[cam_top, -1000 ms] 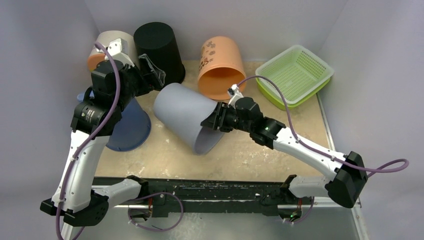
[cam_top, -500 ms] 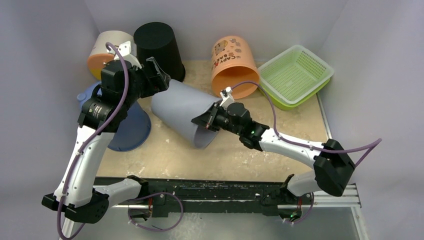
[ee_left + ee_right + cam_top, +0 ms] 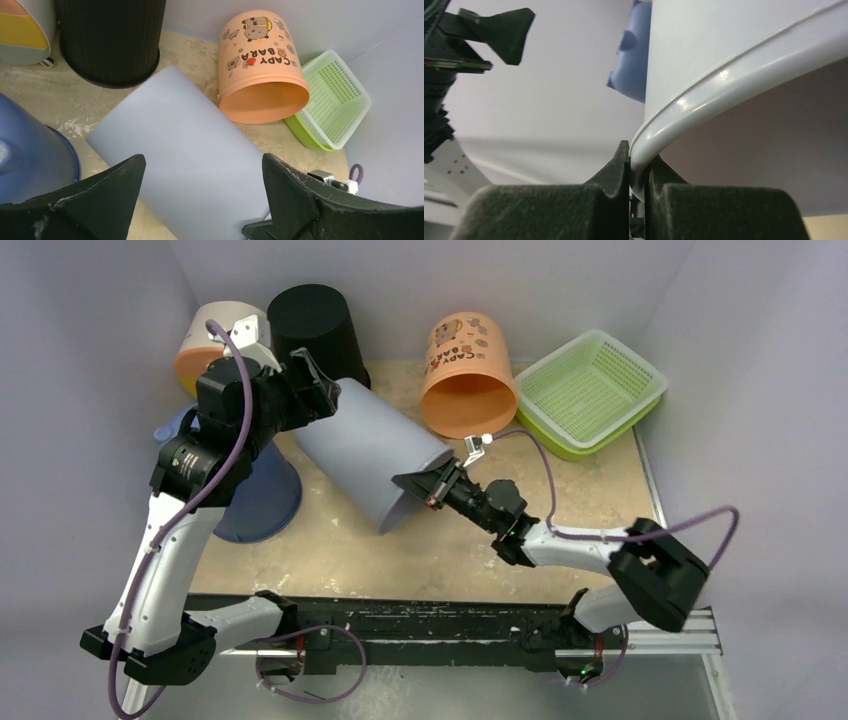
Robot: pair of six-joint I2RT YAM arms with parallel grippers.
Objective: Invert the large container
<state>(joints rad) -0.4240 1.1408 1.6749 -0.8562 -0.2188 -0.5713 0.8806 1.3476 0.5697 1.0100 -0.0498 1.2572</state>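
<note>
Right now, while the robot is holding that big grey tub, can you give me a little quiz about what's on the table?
1. True or false: the right pincer is shut on the grey tub's rim.
2. Which lies on its side next to the green basket? A) black bin B) orange capybara bucket C) blue bucket
3. Fill in: the left pincer is wide ____.
Key: 1 true; 2 B; 3 open.

Table (image 3: pixel 330 550), beige, carries: black bin (image 3: pixel 318 335), mouth down; orange bucket (image 3: pixel 465 365), on its side; green basket (image 3: pixel 590 390); blue tub (image 3: pixel 260 495); large container (image 3: pixel 370 445), lying sideways (table contact indeterminate).
</note>
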